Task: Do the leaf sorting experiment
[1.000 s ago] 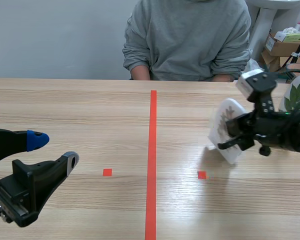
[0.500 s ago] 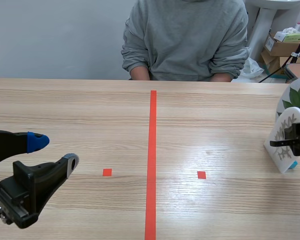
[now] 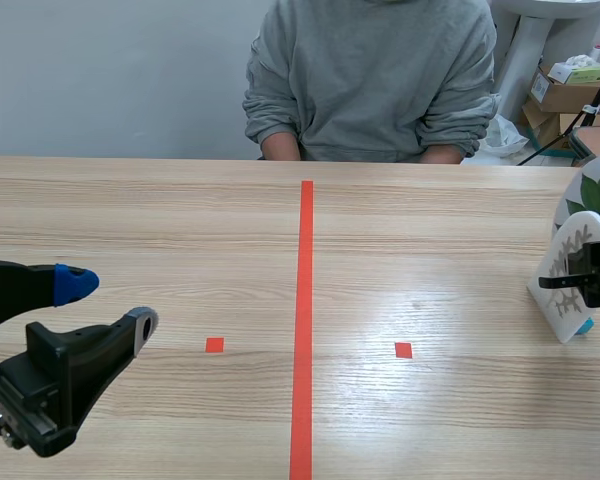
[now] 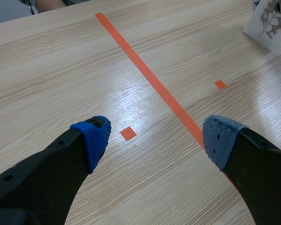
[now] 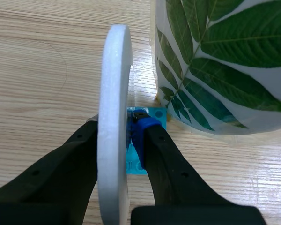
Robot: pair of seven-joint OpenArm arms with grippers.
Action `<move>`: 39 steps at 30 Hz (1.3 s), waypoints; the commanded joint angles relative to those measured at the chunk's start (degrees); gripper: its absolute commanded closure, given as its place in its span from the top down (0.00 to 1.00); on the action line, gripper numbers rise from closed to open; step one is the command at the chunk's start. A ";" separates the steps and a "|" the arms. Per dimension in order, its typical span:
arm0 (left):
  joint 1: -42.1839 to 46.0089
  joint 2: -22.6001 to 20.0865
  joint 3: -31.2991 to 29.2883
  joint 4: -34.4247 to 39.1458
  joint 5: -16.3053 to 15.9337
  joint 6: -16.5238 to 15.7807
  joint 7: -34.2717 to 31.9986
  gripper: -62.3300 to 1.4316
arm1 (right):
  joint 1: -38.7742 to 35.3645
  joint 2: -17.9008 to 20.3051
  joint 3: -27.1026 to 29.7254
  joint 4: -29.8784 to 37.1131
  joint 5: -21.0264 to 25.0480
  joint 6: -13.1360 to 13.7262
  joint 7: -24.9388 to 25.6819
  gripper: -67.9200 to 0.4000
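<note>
At the right edge of the table (image 3: 460,420), my right gripper (image 5: 117,129) clamps one white leaf card (image 5: 113,93).
Only the wrist view shows it edge-on beside a second, green-leaf card (image 5: 225,61); my left gripper (image 4: 154,136) gapes wide, empty.

The white disc (image 3: 565,255) carries a lacy grey-brown leaf print, perhaps a skeleton leaf; its base (image 5: 154,115) is translucent turquoise. The leaf card (image 5: 225,61) is white with green leaflets. The left gripper (image 4: 159,136) is black with blue dotted pads (image 4: 96,136). The table (image 3: 180,230) is pale wood-grain, its tape line (image 3: 304,330) orange-red
</note>
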 commanded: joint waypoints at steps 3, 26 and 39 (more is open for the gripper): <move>0.15 0.28 -0.35 0.57 -0.37 0.07 -0.76 0.71 | -0.13 0.66 -0.35 0.52 -0.26 -0.24 -0.46 0.21; 0.15 0.26 -0.35 0.57 -0.37 0.04 -0.70 0.71 | -25.16 1.31 7.72 35.08 7.39 4.44 -7.26 0.91; 0.15 0.11 -0.35 0.57 -0.55 -1.97 -0.83 0.71 | -35.21 3.93 7.74 43.91 19.82 24.11 -3.28 0.91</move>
